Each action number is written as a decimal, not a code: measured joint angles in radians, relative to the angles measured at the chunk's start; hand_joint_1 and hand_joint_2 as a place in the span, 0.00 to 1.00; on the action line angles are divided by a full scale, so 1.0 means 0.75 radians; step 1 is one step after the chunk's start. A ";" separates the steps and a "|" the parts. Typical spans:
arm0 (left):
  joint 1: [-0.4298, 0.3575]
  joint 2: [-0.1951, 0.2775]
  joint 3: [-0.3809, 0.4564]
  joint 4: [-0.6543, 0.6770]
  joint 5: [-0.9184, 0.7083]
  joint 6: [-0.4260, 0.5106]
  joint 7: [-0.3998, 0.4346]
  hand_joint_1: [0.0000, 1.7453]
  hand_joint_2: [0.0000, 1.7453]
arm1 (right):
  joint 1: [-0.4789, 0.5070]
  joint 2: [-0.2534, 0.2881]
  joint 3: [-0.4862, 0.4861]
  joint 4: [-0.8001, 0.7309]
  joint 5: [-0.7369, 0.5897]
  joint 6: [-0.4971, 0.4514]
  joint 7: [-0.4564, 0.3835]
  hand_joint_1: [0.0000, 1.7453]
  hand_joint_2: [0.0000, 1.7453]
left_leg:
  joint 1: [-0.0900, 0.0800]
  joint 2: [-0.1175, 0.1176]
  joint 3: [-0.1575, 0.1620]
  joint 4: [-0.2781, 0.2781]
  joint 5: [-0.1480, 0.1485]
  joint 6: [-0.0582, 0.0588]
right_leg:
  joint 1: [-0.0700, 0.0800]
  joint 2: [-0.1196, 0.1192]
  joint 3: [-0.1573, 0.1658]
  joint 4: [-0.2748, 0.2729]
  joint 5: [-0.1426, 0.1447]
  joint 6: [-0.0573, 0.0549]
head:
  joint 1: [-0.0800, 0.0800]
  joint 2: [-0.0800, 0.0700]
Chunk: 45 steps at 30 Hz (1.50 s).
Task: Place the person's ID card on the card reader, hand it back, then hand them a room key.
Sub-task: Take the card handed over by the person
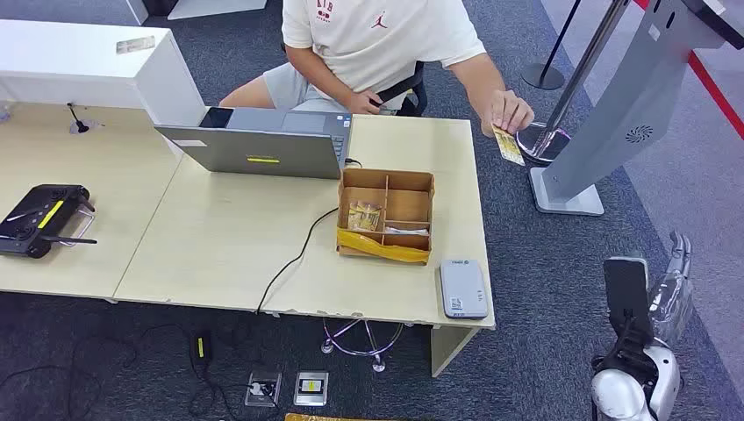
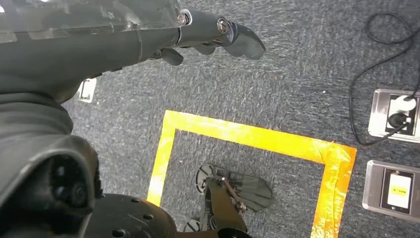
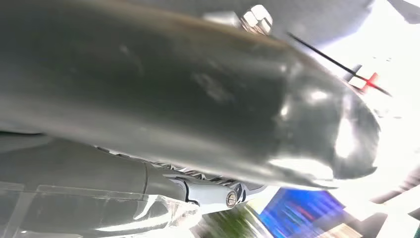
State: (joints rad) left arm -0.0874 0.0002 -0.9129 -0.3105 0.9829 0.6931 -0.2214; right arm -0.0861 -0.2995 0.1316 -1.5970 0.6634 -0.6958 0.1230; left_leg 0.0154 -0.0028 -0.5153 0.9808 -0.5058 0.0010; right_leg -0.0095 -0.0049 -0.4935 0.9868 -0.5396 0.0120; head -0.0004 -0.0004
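A seated person across the table holds a yellowish ID card (image 1: 507, 145) out past the table's far right corner in their hand (image 1: 510, 111). The grey card reader (image 1: 462, 288) lies flat near the table's front right corner. A cardboard divided box (image 1: 386, 215) with small packets and cards stands behind the reader. My right hand (image 1: 671, 276) is raised to the right of the table, well short of the card, fingers extended and empty. Its thumb (image 3: 208, 99) looms blurred in the right wrist view. My left hand (image 2: 213, 37) hangs over the carpet, fingers straight, holding nothing.
An open laptop (image 1: 259, 140) sits at the table's back, its cable running off the front edge. A black controller (image 1: 44, 219) lies at the far left. A grey kiosk stand (image 1: 605, 123) rises right of the table. Yellow floor tape (image 2: 247, 136) and floor sockets (image 2: 393, 191) lie below.
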 joint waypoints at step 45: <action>-0.024 0.006 -0.034 0.000 -0.165 0.001 0.053 0.00 0.00 | -0.658 -0.097 0.679 0.367 0.087 0.277 0.197 0.00 1.00 | 0.000 -0.001 -0.006 0.000 0.000 0.000 | 0.000 -0.001 -0.006 0.001 0.000 0.000 | 0.001 0.000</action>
State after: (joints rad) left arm -0.1053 0.0051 -0.9384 -0.3105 0.8591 0.6935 -0.1820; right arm -0.5800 -0.3725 0.6409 -1.3220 0.7286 -0.4881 0.2707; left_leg 0.0154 -0.0033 -0.5198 0.9808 -0.5054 0.0008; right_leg -0.0094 -0.0053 -0.4978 0.9874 -0.5394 0.0120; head 0.0000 -0.0004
